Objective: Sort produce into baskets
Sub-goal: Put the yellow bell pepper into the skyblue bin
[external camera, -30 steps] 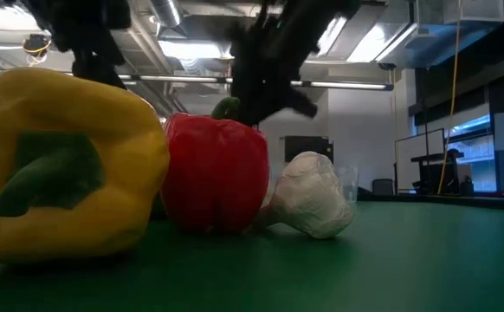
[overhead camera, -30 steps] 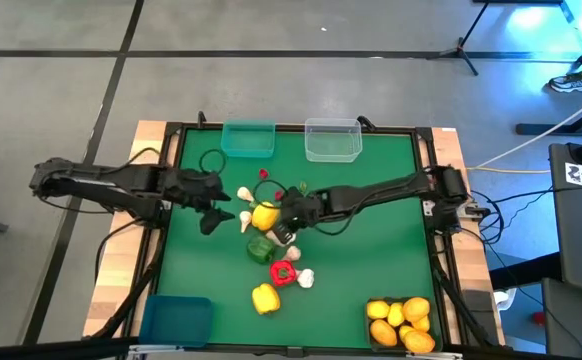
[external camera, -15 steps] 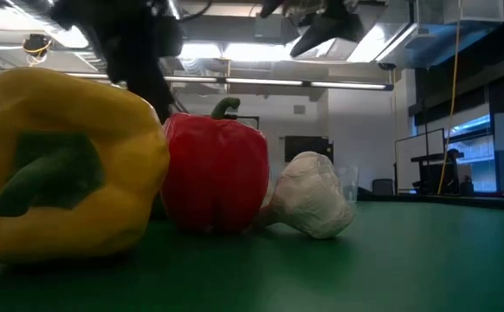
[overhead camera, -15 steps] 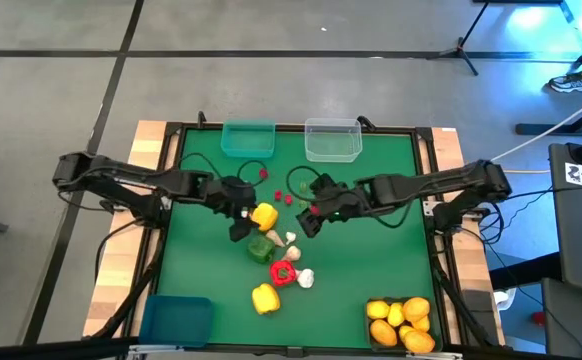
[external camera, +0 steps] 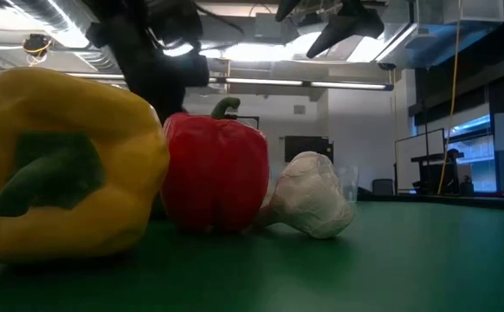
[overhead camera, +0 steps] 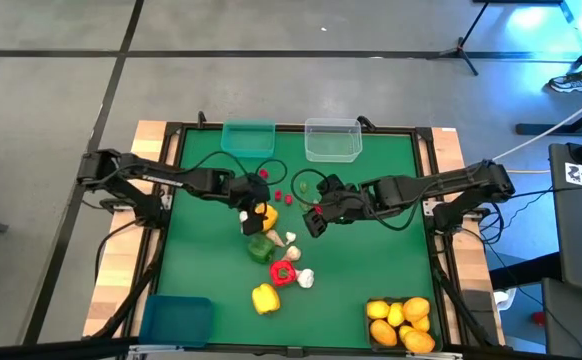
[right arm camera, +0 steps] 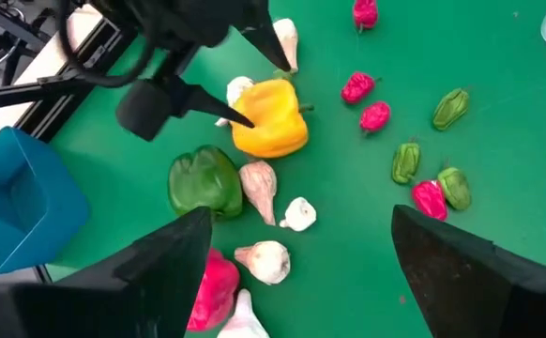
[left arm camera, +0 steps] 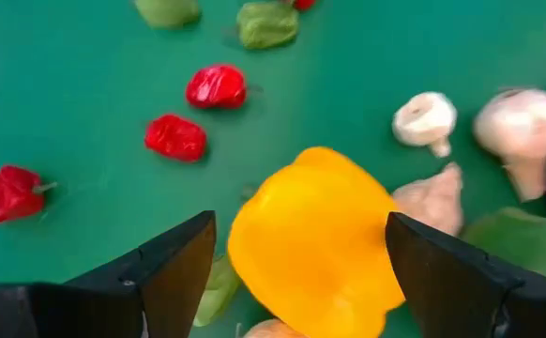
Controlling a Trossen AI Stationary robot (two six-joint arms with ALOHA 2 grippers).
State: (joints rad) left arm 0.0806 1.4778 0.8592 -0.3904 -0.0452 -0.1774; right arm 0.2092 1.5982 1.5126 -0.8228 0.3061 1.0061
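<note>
The produce lies in a pile at mid-table: a yellow pepper [overhead camera: 265, 215], a green pepper [overhead camera: 258, 247], a red pepper [overhead camera: 283, 273], a second yellow pepper [overhead camera: 264, 297], garlic bulbs [right arm camera: 298, 214] and small red [right arm camera: 357, 87] and green [right arm camera: 450, 108] pieces. My left gripper [overhead camera: 251, 210] hangs open over the first yellow pepper [left arm camera: 315, 239], one finger on either side of it; I cannot tell whether they touch it. My right gripper [overhead camera: 315, 216] is open and empty, raised, to the right of the pile. The baskets stand at the edges: teal [overhead camera: 248, 139] and clear [overhead camera: 332, 140] side by side at the back, blue [overhead camera: 176, 320] and dark grey [overhead camera: 372, 301] at the front corners.
Several yellow-orange citrus [overhead camera: 401, 322] fill the dark grey basket. The low view looks past the near yellow pepper [external camera: 61, 165], red pepper [external camera: 216, 173] and a garlic bulb [external camera: 308, 195]. Bare green mat [overhead camera: 381, 250] lies right of the pile. A black cable loop [overhead camera: 211, 160] lies at the far left.
My right gripper has opened, risen and drawn back from the pile toward the table's right edge. My left gripper has moved toward the right edge until it stands over the yellow pepper. The produce has stayed where it was.
</note>
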